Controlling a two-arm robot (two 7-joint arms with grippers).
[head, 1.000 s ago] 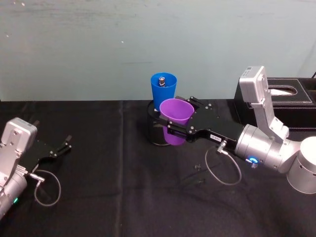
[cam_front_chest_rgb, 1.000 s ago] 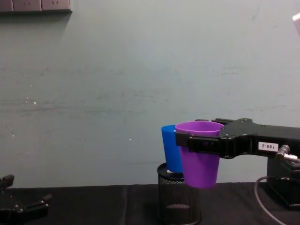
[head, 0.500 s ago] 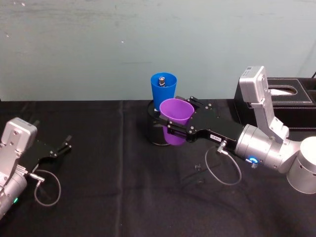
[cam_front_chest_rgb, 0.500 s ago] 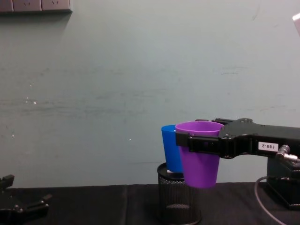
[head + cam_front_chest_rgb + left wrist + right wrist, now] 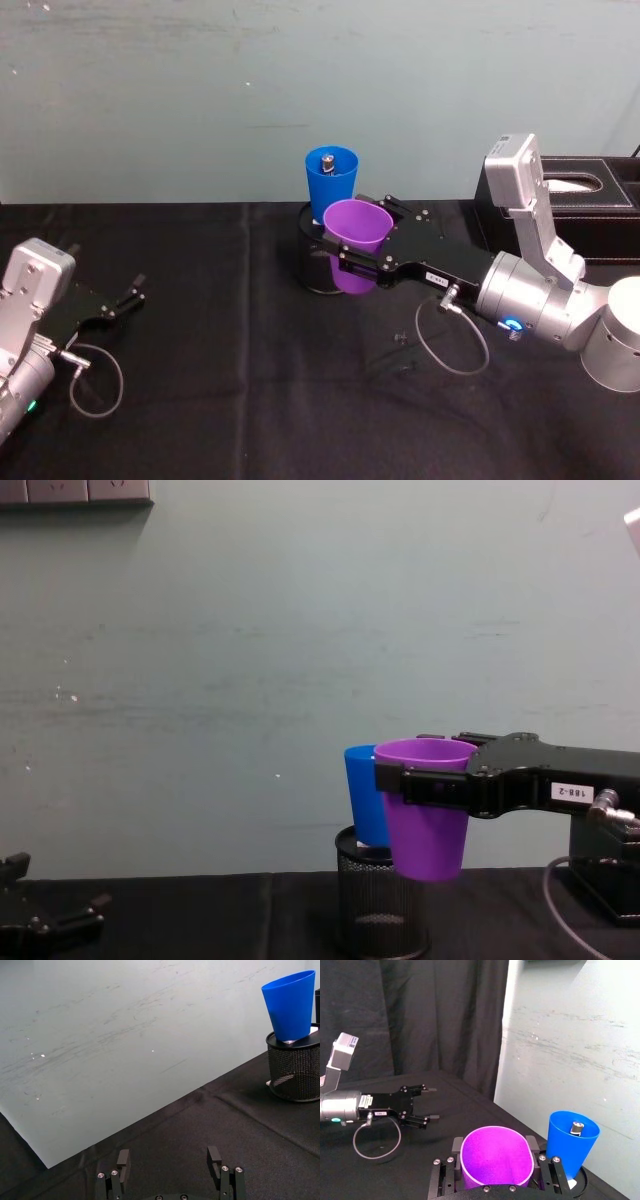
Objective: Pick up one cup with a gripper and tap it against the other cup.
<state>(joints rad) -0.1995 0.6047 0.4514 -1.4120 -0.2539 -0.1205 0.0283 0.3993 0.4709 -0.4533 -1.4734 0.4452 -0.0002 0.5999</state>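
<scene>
The purple cup [image 5: 356,243] hangs in the air with my right gripper [image 5: 360,236] shut on its sides just below the rim. It sits right beside the blue cup [image 5: 330,181], which stands upright on a black wire-mesh holder [image 5: 311,272]. I cannot tell whether the two cups touch. A small metal piece lies inside the blue cup [image 5: 570,1144]. From the chest, the purple cup [image 5: 427,827] overlaps the blue cup [image 5: 361,802] and its base hangs above the tablecloth. My left gripper [image 5: 126,300] rests open at the table's left, away from both cups.
A black tissue box [image 5: 583,203] stands at the back right behind my right arm. A loose cable loops under the right wrist [image 5: 452,350]. Black cloth covers the table, and a pale wall rises behind it.
</scene>
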